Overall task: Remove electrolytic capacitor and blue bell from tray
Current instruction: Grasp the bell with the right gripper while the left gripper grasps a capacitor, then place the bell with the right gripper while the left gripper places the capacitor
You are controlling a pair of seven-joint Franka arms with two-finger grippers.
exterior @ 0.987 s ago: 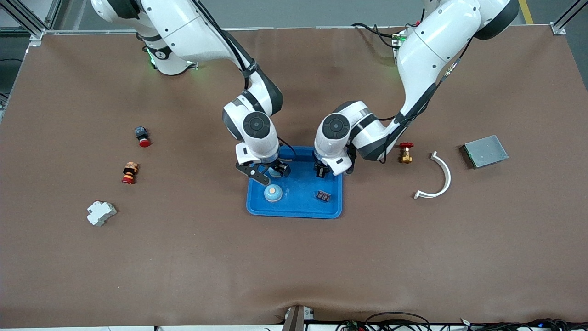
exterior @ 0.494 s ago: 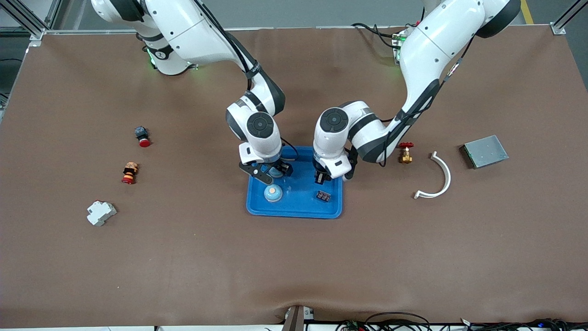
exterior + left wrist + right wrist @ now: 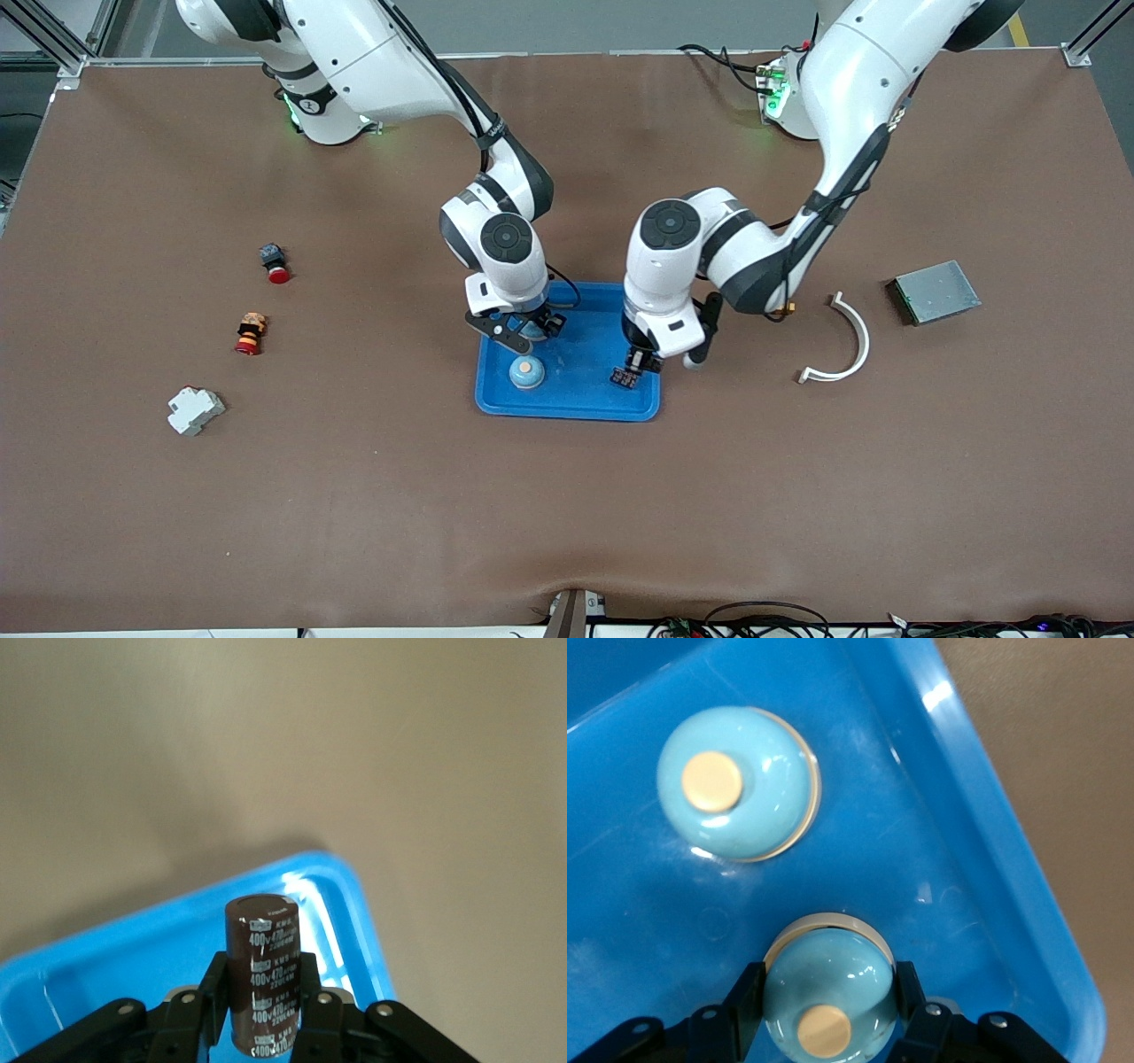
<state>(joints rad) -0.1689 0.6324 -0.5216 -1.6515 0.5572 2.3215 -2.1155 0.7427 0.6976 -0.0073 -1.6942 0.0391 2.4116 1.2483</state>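
On the tabletop (image 3: 567, 514), toward the right arm's end, lie a white block (image 3: 195, 410), a red-and-orange button part (image 3: 250, 334) at its 1 o'clock, and a dark part with a red cap (image 3: 274, 263) farther from the camera.

Next comes the blue tray (image 3: 567, 409). The right gripper (image 3: 521, 330) is low over the tray's 11 o'clock area. Its fingers (image 3: 749, 988) pinch a pale blue bell (image 3: 826, 992) by its sides, the cream button on top facing up. Whether the bell rests on the tray floor cannot be told. A second bell (image 3: 526, 373) sits in the tray at 6 o'clock from the held one, also button up. At the tray's 5 o'clock corner lies a small dark part (image 3: 625, 378).

The left gripper (image 3: 640, 361) is over that corner, just beside the dark part. Its fingers (image 3: 215, 979) clamp a brown cylindrical capacitor (image 3: 263, 974). The capacitor's long axis runs along the fingers, and its flat end sticks out past the fingertips, with the tray corner and bare tabletop under it.

Toward the left arm's end lie a white curved strip (image 3: 846, 341) and a grey flat box (image 3: 935, 291) at its 2 o'clock.

A second ago the right gripper's fingers stood spread around the bell; now they are closed on it. The left gripper was then over the tray's 1 o'clock edge and has since come to the 5 o'clock corner.
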